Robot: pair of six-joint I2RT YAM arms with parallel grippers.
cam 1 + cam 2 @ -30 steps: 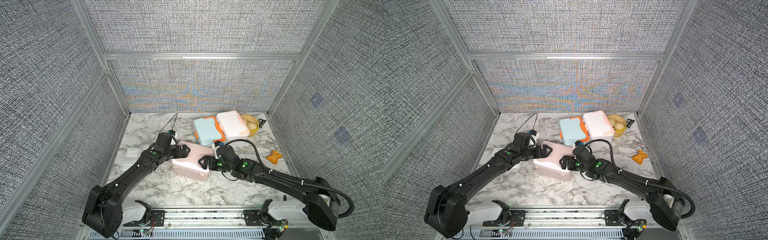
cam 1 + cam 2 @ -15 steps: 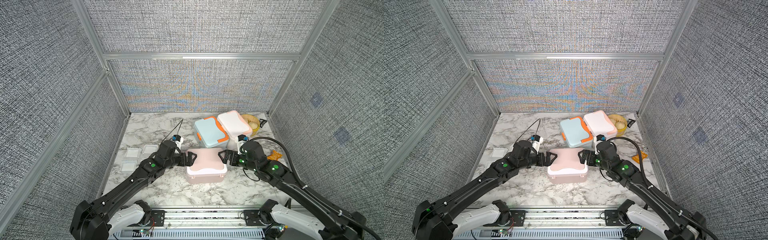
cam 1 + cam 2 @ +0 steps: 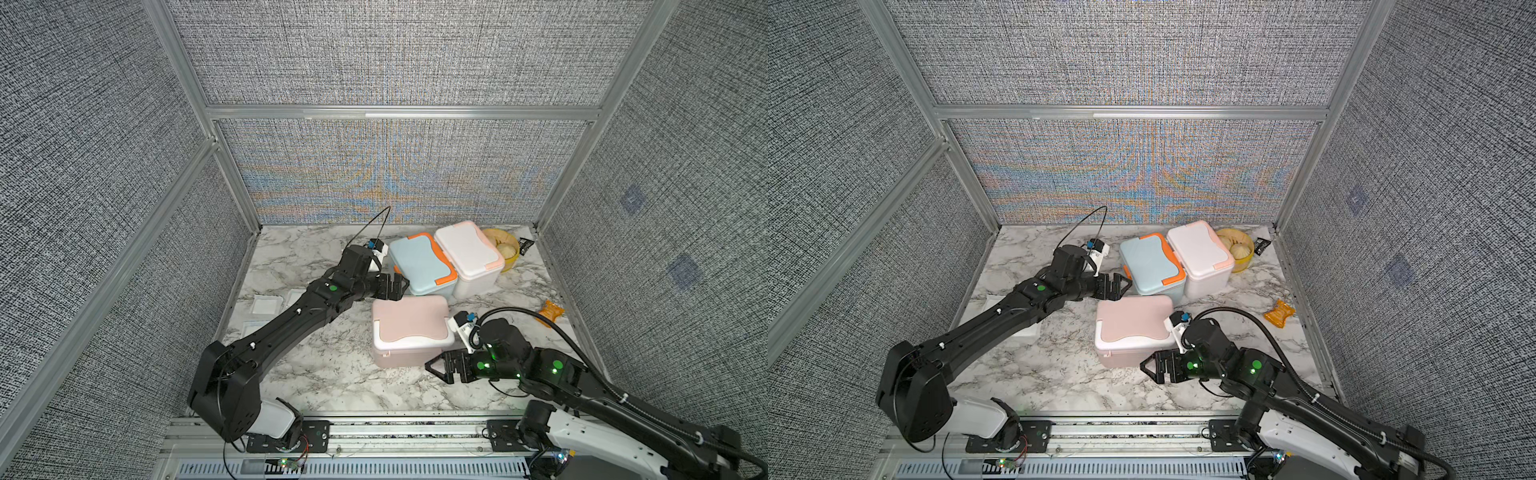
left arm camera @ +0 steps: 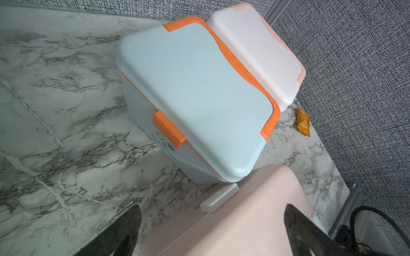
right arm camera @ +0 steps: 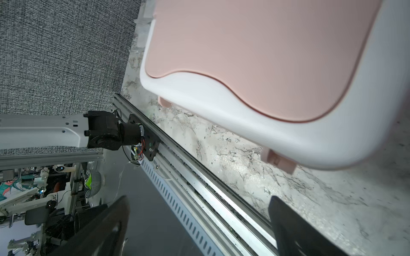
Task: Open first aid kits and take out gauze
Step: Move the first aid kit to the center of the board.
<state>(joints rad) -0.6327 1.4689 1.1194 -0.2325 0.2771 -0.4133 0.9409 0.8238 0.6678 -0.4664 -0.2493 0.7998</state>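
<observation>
Three first aid kits stand with lids shut. The pink kit (image 3: pixel 409 328) (image 3: pixel 1133 324) is in the middle. The blue kit (image 3: pixel 419 262) (image 4: pixel 195 99) and the white kit (image 3: pixel 469 249) (image 4: pixel 255 51) are behind it. My left gripper (image 3: pixel 401 286) (image 4: pixel 213 209) is open over the pink kit's (image 4: pixel 244 217) back left corner, beside the blue kit. Open too, my right gripper (image 3: pixel 434 365) (image 5: pixel 199 199) hangs low off the pink kit's (image 5: pixel 266 55) front right corner, holding nothing. Gauze (image 3: pixel 265 305) pads lie flat by the left wall, partly behind my left arm.
A yellow basket (image 3: pixel 505 249) with buns sits behind the white kit, and a small black packet (image 3: pixel 524 245) lies beside it. An orange wrapper (image 3: pixel 552 311) (image 4: pixel 303 123) lies near the right wall. The metal rail (image 5: pixel 199 177) runs along the table's front edge.
The pink kit slid right and turned square. Both grippers then left its sides: the left went to its back left corner, the right drew back to its front right.
</observation>
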